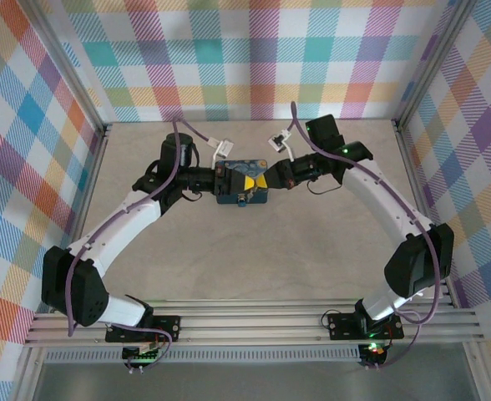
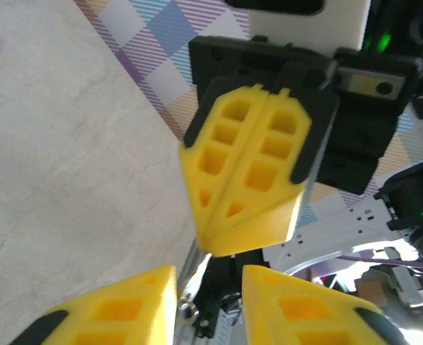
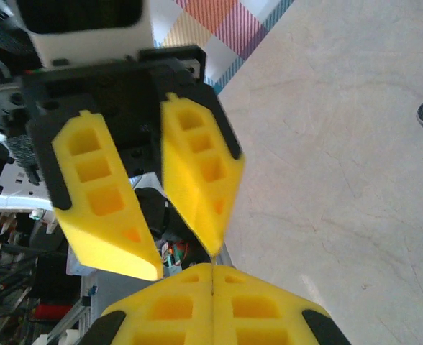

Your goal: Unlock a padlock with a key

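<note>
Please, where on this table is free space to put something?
The wide bare patch of table between the left arm, the right arm, the tin and the near rail. Crowded: around the tin, where both arms meet.

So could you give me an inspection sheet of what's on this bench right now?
Surface: pale, marbled table.
Job's things: padlock, possibly the tiny pale piece at the tin's near edge; key not made out.
Clutter: dark-blue tin where the arms meet.
Grippers: left gripper open; right gripper shut; tips facing each other.
Cables: purple cables along both arms.
Surroundings: plaid walls, metal rail.
</note>
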